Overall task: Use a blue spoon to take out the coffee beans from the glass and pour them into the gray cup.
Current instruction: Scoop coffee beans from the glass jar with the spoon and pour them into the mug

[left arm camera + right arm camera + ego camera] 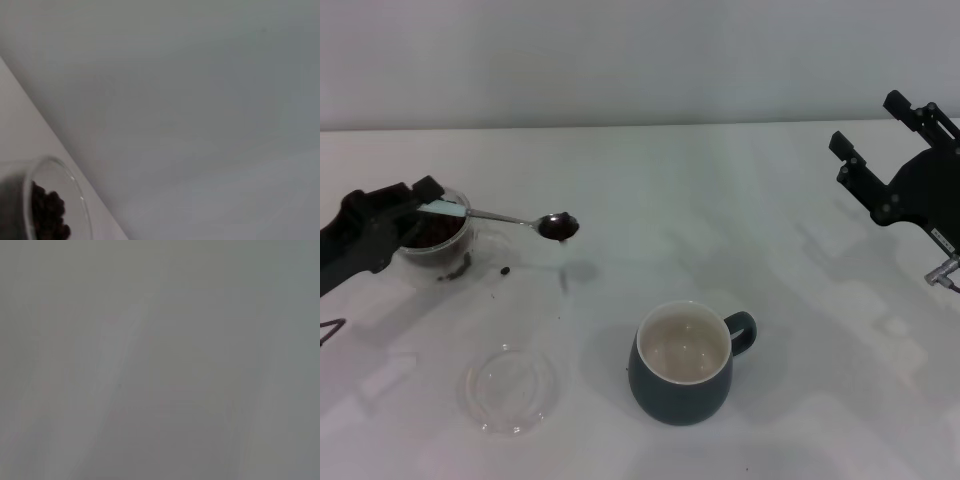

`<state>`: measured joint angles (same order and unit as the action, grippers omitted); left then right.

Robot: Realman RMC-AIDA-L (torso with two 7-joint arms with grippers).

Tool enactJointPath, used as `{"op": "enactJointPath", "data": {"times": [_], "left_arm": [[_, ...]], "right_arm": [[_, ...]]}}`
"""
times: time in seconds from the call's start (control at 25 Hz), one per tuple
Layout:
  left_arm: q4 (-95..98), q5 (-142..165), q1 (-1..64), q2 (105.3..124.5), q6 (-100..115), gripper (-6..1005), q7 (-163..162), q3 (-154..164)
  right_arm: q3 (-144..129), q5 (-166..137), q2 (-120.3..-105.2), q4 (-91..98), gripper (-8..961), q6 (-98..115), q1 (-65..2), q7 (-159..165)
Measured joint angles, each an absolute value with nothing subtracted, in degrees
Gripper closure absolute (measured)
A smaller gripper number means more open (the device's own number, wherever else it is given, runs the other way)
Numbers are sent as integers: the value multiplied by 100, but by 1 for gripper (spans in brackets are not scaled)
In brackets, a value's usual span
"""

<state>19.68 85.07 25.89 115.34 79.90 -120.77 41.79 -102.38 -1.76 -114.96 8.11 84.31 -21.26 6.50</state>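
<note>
Head view: left gripper [420, 205] clamped on blue spoon [500, 216], glass [438, 240] half hidden; right gripper [885, 150] agape.

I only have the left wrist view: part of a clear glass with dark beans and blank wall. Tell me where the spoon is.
Observer: The left gripper holds the pale-blue-handled metal teaspoon level, its bowl out past the small clear glass cup.
Operator: Report the load.
Observer: Dark coffee beans fill the bowl; one loose bean lies on the white table.
Operator: Give me the target.
Observer: The rounded blue-gray ceramic mug stands upright nearer the robot and to the right, its cream inside bare.
</note>
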Motion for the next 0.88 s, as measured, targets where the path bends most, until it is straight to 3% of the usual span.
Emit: {"op": "enactJointPath", "data": {"times": [0.88], "left_arm": [[1959, 8508, 2792, 11676, 8377, 867, -12058, 4966]], "right_arm": [[-8907, -53, -11513, 827, 252, 8209, -2139, 962]]}}
